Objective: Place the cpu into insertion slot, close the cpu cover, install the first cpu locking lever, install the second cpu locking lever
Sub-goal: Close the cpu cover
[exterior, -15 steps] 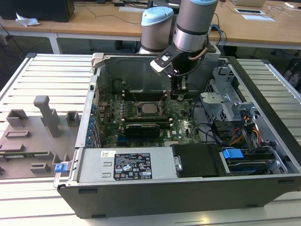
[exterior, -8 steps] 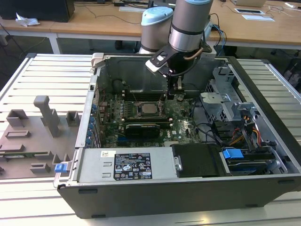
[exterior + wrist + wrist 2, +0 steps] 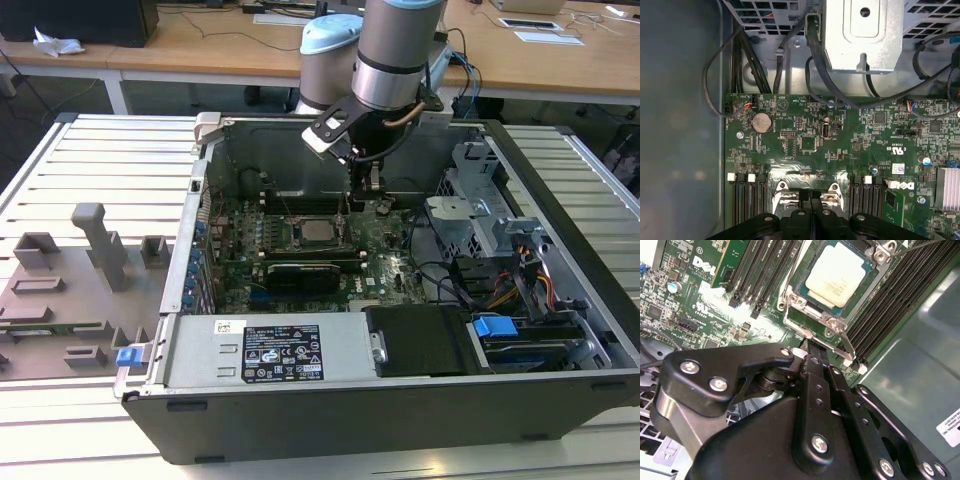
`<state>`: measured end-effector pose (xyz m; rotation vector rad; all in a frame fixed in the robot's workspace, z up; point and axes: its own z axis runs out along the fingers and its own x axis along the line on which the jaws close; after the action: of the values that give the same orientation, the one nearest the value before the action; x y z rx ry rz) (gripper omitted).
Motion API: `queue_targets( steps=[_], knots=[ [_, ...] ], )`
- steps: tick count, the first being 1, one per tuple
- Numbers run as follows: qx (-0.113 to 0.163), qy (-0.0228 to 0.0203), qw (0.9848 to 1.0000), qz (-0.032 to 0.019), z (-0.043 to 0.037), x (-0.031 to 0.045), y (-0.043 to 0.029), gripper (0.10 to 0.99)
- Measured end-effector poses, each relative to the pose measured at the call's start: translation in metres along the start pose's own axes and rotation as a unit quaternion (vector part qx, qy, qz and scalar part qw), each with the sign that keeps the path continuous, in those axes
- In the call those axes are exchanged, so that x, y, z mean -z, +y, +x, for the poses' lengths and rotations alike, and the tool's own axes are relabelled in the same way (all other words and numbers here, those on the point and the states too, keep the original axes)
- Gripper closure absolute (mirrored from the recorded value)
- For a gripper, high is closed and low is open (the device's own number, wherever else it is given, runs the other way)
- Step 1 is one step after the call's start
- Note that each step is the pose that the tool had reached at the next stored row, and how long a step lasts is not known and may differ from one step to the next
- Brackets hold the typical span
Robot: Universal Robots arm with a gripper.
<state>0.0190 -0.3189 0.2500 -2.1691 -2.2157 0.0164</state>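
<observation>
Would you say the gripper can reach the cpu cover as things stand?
Probably yes: the gripper hangs right at the edge of the cpu cover inside the open case, with nothing between them.

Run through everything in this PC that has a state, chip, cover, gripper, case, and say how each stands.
cpu: seated in the insertion slot, metal top up.
cpu cover: raised, standing open beside the cpu.
gripper: jaws shut, tips beside the cover's edge.
computer case: lying on its side, open.
memory slots: empty.
</observation>
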Motion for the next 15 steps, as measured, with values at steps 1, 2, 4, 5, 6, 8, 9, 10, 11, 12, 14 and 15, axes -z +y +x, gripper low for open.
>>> queue_targets(
  steps=[1,2,4,5,6,8,9,10,11,12,14,15],
  knots=[
    [0.0,0.0,1.0,0.0,0.0,0.0,-0.0006,0.98],
    [0.0,0.0,1.0,0.0,0.0,0.0,-0.001,0.98],
    [0.0,0.0,1.0,0.0,0.0001,-0.0001,-0.003,0.98],
    [0.0,0.0,1.0,0.0,0.0001,-0.0001,-0.0035,0.98],
    [0.0,0.0,1.0,0.0,0.0001,-0.0002,-0.0041,0.98],
    [0.0,0.0,1.0,0.0,0.0002,-0.0003,-0.0071,0.98],
    [0.0,0.0,1.0,0.0,0.0002,-0.0003,-0.008,0.98],
    [0.0,0.0,1.0,0.0,0.0002,-0.0004,-0.0088,0.98],
    [0.0,0.0,1.0,0.0,0.0003,-0.0008,-0.0129,0.98],
    [0.0,0.0,1.0,0.0,0.0004,-0.0015,-0.0168,0.98],
    [0.0,0.0,1.0,0.0,0.0005,-0.0036,-0.0242,0.98],
    [0.0,0.0,1.0,0.0,0.0005,-0.007,-0.0301,0.98]
  ],
)
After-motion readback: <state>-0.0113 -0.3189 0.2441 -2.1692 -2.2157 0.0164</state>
